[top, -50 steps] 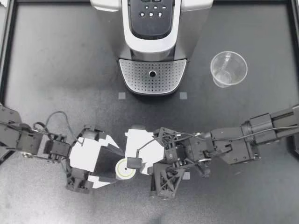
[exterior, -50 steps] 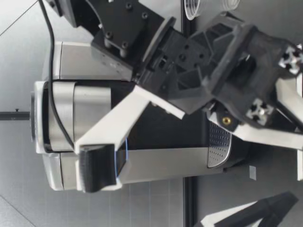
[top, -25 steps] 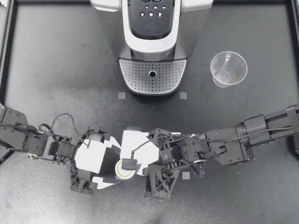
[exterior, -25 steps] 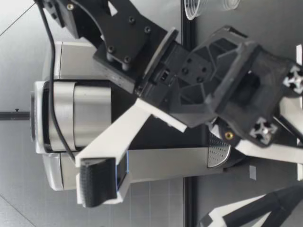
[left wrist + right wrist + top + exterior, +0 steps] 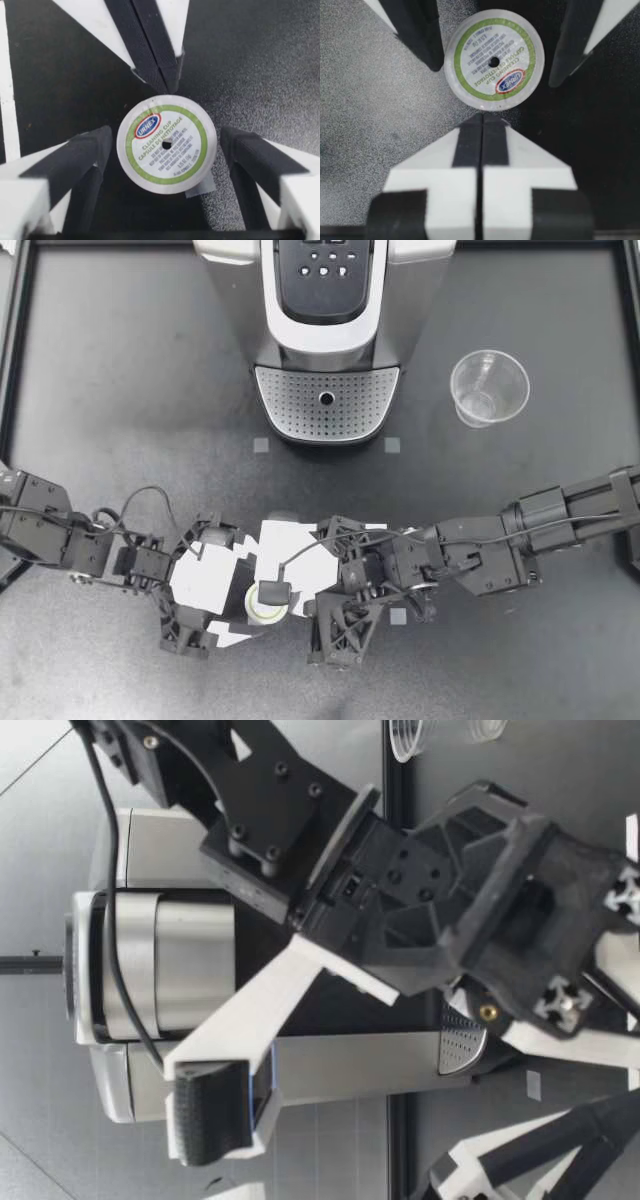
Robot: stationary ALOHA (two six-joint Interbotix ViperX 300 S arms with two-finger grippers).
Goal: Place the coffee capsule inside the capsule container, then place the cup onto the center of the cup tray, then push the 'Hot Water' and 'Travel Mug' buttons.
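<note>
Foil face up, the coffee capsule (image 5: 165, 150) stands upright.

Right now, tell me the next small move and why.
Probably close my left gripper on the coffee capsule: it sits upright between the open fingers, gaps on both sides, while my right gripper, shut, has its tips at the capsule's rim, apparently steadying it.

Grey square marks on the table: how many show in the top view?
3: one mark and another before the coffee machine, a third beside my right arm. A fourth may be hidden under my left hand.
</note>
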